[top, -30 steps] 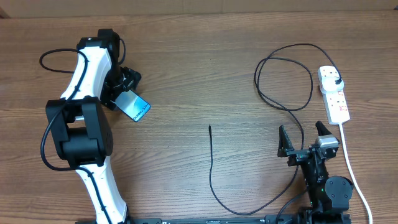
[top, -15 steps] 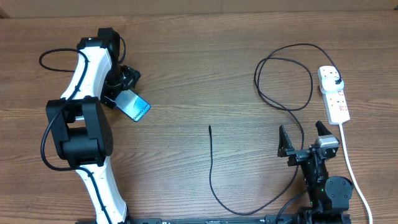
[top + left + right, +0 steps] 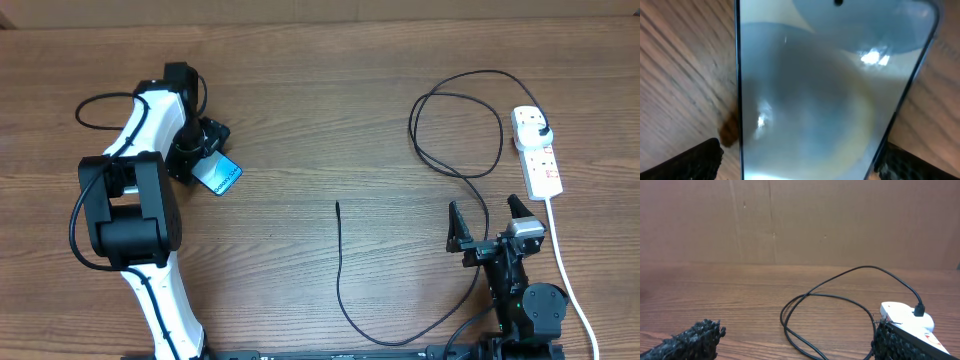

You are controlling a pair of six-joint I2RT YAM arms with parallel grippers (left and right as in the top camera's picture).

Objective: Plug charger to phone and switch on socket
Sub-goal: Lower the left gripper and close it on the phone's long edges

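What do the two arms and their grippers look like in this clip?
The left arm has white curved shells with bulky black joint housings and a thin black cable looping beside it. The right arm is mostly black with round joints. The left gripper and right gripper are black, each with two fingers padded in rough black texture. No markings are readable.
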